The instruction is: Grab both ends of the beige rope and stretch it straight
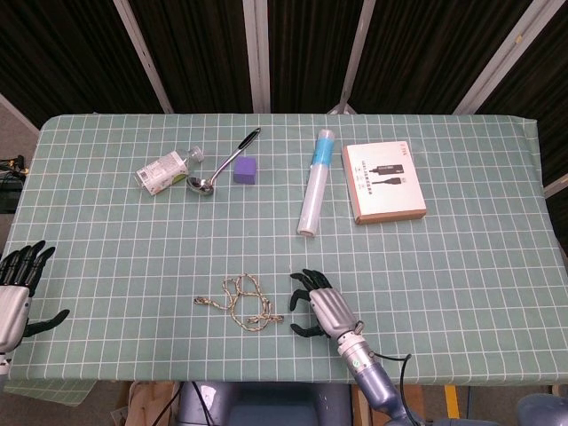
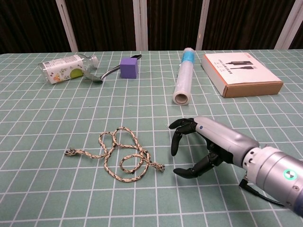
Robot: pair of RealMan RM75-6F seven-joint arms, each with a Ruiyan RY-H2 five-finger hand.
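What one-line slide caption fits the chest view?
Open right hand hovers beside the near end of the coiled beige rope on the green checked table.

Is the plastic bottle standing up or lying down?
Lying down. The bottle rests on its side on the table, with its cap end toward the spoon.

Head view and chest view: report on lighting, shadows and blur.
Head view: even overhead light, sharp throughout, dark backdrop. Chest view: soft shadow under the right hand, faint glare on the plastic roll, the beige rope crisp, no motion blur.
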